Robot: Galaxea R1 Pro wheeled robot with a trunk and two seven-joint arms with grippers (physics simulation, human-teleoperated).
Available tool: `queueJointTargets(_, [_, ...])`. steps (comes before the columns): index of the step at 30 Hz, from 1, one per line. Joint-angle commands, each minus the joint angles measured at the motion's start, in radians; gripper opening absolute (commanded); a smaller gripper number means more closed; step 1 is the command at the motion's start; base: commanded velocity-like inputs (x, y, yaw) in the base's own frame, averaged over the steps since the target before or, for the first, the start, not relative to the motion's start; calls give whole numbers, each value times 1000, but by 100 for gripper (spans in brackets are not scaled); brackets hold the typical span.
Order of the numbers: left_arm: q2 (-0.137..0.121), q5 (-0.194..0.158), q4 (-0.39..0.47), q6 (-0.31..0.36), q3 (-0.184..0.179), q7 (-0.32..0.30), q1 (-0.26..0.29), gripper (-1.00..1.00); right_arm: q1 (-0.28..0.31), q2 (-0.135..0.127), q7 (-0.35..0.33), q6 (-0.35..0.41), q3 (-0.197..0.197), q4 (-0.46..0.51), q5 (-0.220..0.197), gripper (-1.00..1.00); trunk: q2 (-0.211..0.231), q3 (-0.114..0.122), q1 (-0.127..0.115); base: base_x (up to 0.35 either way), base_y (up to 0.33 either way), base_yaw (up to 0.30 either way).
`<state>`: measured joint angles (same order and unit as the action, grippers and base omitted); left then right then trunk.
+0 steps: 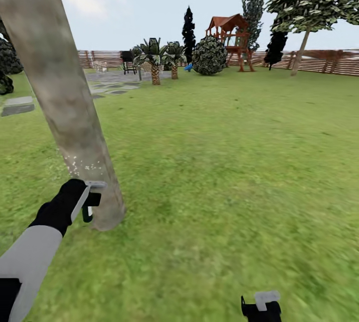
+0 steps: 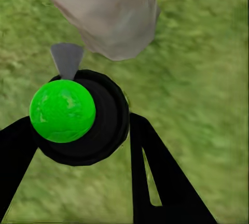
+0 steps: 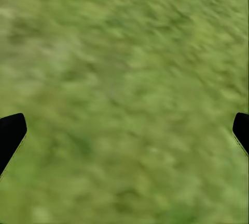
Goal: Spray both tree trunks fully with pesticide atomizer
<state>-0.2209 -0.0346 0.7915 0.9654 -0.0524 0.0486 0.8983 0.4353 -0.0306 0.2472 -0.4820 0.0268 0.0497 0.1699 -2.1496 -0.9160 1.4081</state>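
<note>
A thick mottled grey-brown tree trunk (image 1: 65,97) leans across the left of the head view, with white specks low on its bark. My left gripper (image 1: 89,201) is right beside the trunk's base, shut on the pesticide atomizer (image 1: 89,211). In the left wrist view the atomizer (image 2: 85,117) is a black round body with a bright green ball on it, between the fingers (image 2: 155,177), and its grey nozzle points at the trunk (image 2: 109,11). A second leafy tree (image 1: 300,53) stands far right by the fence. My right gripper (image 1: 261,307) hangs open over grass (image 3: 124,135).
Lawn stretches ahead and to the right. Grey paving slabs (image 1: 19,105) and a paved patch (image 1: 119,81) lie at the back left. Small palms (image 1: 155,63), a round shrub (image 1: 209,55), a wooden play structure (image 1: 232,38) and the slat fence (image 1: 324,63) are far off.
</note>
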Motion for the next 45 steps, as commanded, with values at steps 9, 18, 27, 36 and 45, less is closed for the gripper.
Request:
queueJointTargets(9, [-8,-7,-2,-13,-6,11,-55,-100,0,0,9,0,2,-1,10,100,0,-1,0,240,-184,276])
queueJointTargets(18, [-37,2,-2,-95,10,14,-128,-100,0,0,9,0,2,-1,10,100,0,-1,0,224,-138,276])
queueJointTargets(27, [82,3,8,-128,8,18,-135,-100,0,0,9,0,2,-1,10,100,0,-1,0,24,-21,276])
queueJointTargets(36, [72,4,0,-192,15,65,-200,-100,0,-2,12,0,2,-2,10,100,0,-1,0,186,-213,76])
queueJointTargets(45, [74,4,1,-192,10,82,-200,-100,0,0,12,0,2,-2,9,100,0,-1,0,169,-225,0])
